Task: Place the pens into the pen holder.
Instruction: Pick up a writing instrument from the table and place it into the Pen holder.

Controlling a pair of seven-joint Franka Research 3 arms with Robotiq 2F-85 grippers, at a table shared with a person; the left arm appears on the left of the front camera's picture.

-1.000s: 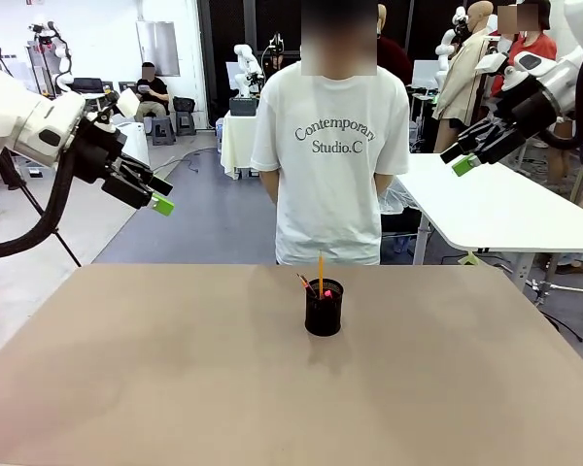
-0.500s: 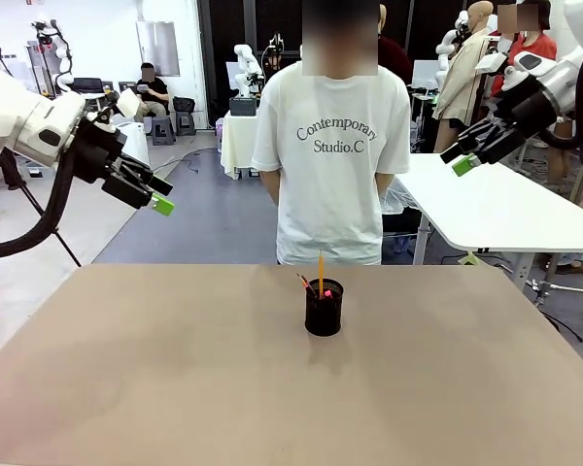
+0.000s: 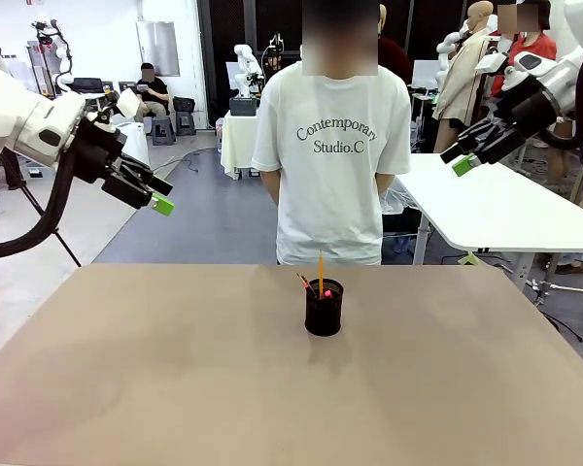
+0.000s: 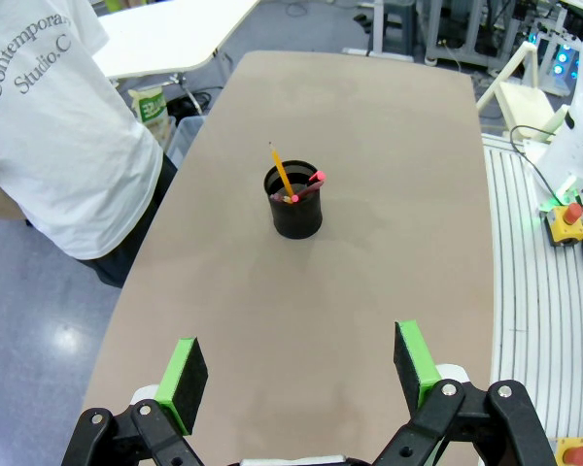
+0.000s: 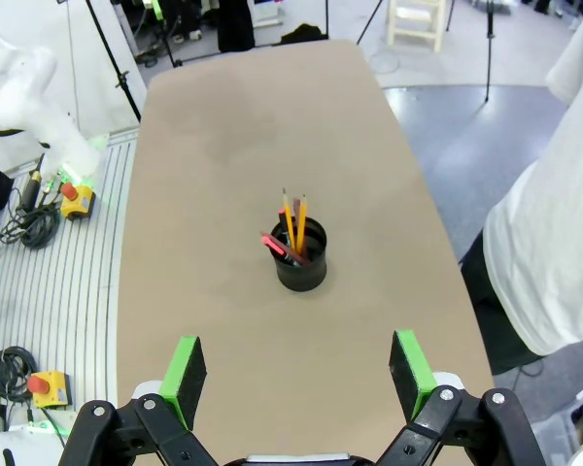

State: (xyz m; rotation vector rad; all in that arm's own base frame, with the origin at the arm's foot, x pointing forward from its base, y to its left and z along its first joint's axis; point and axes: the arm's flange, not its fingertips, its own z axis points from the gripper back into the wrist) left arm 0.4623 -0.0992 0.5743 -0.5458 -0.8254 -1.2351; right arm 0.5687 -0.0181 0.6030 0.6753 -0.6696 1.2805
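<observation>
The black mesh pen holder (image 3: 324,311) stands upright near the table's far middle, in front of the person. The pens stand inside it: a yellow-orange pencil (image 3: 320,268) rises highest, and a reddish pen (image 3: 304,283) leans left beside a pink-red tip. My left gripper (image 3: 159,201) hangs open, high above the table's left side. High at the right, my right gripper (image 3: 461,161) is open too. The left wrist view looks down on the holder (image 4: 294,206) past the empty left gripper (image 4: 301,364). The right wrist view shows the holder (image 5: 300,260) beyond the empty right gripper (image 5: 299,372).
A person in a white T-shirt (image 3: 330,146) stands at the table's far edge, arms behind the back. The brown tabletop (image 3: 175,369) is bare around the holder. A white table (image 3: 496,209) stands behind at the right.
</observation>
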